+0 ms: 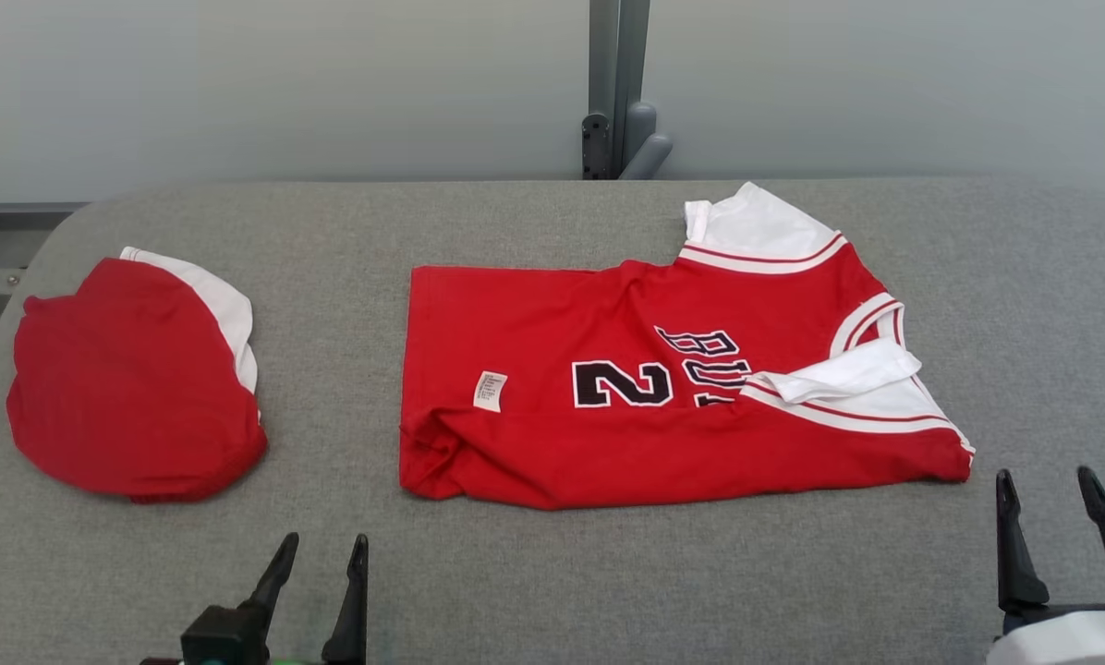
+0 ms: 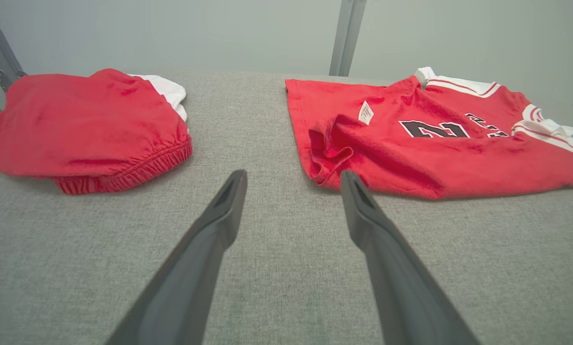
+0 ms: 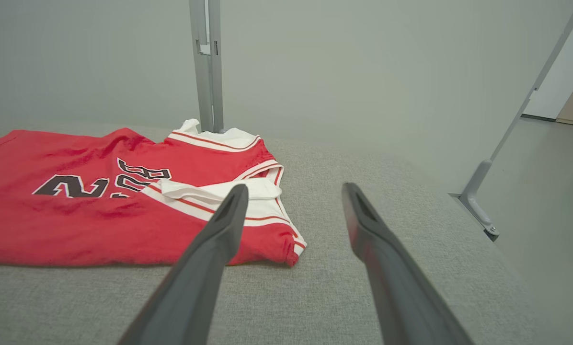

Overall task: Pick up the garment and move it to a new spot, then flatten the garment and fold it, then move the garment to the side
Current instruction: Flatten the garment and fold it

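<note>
Left gripper (image 1: 324,545) and right gripper (image 1: 1047,476), bases cut off at bottom, jaws spread and empty over the near edge of the grey table (image 1: 552,573); beyond, red jersey (image 1: 663,397) lying flat at centre-right, lettering half hidden under its own folded white trim, well apart from bundled red shorts (image 1: 127,388) at left.

Grey fabric-topped table (image 1: 552,573), red shorts (image 1: 132,388) with a white side panel heaped at its nine o'clock end, grey metal post (image 1: 615,83) upright behind the far edge at twelve o'clock, plain pale wall (image 1: 238,83) beyond, slanted metal brace (image 3: 507,139) off the three o'clock end
</note>
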{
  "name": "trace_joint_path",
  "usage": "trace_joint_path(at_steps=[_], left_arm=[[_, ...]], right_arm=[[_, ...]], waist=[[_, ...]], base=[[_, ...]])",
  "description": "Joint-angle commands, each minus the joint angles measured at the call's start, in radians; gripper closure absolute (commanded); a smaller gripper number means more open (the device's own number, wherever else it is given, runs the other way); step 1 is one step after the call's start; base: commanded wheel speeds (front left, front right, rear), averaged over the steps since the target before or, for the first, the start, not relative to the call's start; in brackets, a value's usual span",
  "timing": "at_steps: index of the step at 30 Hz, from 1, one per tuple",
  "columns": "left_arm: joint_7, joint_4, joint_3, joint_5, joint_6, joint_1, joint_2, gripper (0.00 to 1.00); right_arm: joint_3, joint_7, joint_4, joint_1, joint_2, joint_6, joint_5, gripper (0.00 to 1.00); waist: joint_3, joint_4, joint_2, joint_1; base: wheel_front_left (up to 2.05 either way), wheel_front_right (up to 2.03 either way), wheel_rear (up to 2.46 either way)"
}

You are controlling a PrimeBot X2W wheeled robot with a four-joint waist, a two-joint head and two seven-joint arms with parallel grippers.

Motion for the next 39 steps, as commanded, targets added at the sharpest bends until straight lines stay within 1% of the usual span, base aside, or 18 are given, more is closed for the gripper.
trace_joint_path(at_steps=[1, 6, 13, 18, 24, 29, 38, 39], left_arm=[[-0.003, 0.011, 0.003, 0.011, -0.013, -0.041, -0.011, 0.00], [-0.002, 0.116, -0.017, 0.023, -0.053, -0.163, -0.026, 0.00], [0.019, 0.263, -0.058, 0.012, -0.084, -0.336, -0.050, 0.00], [0.029, 0.341, -0.085, -0.009, -0.097, -0.413, -0.070, 0.00], [0.027, 0.428, -0.107, -0.021, -0.104, -0.470, -0.068, 0.00], [0.027, 0.491, -0.112, -0.041, -0.107, -0.496, -0.069, 0.00], [0.024, 0.546, -0.141, -0.073, -0.110, -0.505, -0.078, 0.00], [0.029, 0.552, -0.147, -0.080, -0.111, -0.502, -0.080, 0.08]], right_arm=[[0.009, -0.003, 0.010, -0.027, -0.006, -0.001, 0.006, 0.00], [0.039, -0.003, 0.111, -0.123, -0.032, -0.001, -0.013, 0.00], [0.044, -0.003, 0.279, -0.292, -0.040, -0.001, -0.071, 0.00], [0.027, -0.003, 0.395, -0.376, -0.039, -0.001, -0.115, 0.00], [0.007, -0.003, 0.493, -0.443, -0.028, -0.001, -0.148, 0.00], [-0.002, -0.003, 0.573, -0.481, -0.032, -0.001, -0.164, 0.00], [0.009, 0.001, 0.667, -0.511, -0.034, -0.001, -0.155, 0.00], [0.015, 0.003, 0.679, -0.513, -0.035, -0.001, -0.150, 0.00]], waist=[[0.029, -0.003, 0.0000, 0.0000], [0.094, -0.013, 0.0000, 0.0000], [0.180, -0.014, 0.0000, 0.0000], [0.217, -0.009, 0.0000, 0.0000], [0.243, -0.011, 0.0000, 0.0000], [0.255, -0.015, 0.0000, 0.0000], [0.255, -0.015, 0.0000, 0.0000], [0.253, -0.014, 0.0000, 0.0000]], base=[[0.00, 0.00, 0.00], [0.00, 0.00, 0.00], [0.00, 0.00, 0.00], [0.00, 0.00, 0.00], [0.00, 0.00, 0.00], [0.00, 0.00, 0.00], [0.00, 0.00, 0.00], [0.00, 0.00, 0.00]])
